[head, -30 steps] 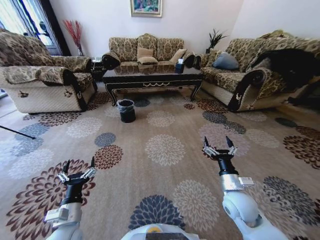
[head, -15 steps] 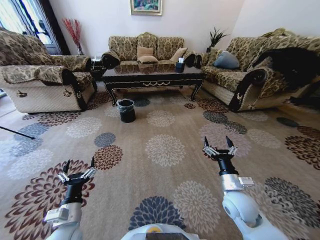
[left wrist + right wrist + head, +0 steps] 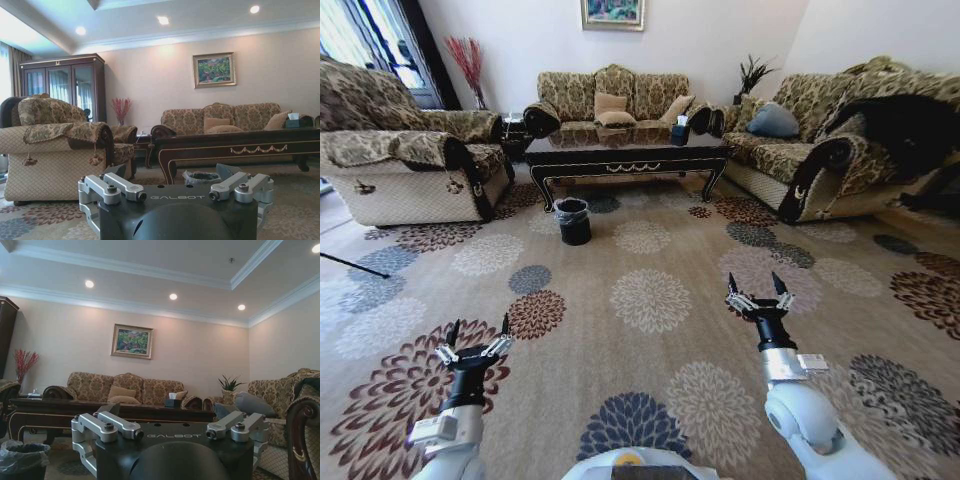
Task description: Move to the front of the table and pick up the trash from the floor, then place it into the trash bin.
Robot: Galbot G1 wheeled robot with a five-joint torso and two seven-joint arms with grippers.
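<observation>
From the head camera the table stands well ahead across the flowered carpet, the trash bin just before its left front leg and nearer the left gripper's side than the right gripper's; both are held low with jaws spread apart and empty, and no trash can be made out. The left wrist camera sees the bin straight ahead beneath the table's edge. The right wrist camera puts the bin off to one side, the table beyond.

A home living room (ornate sofas, floral carpet).
</observation>
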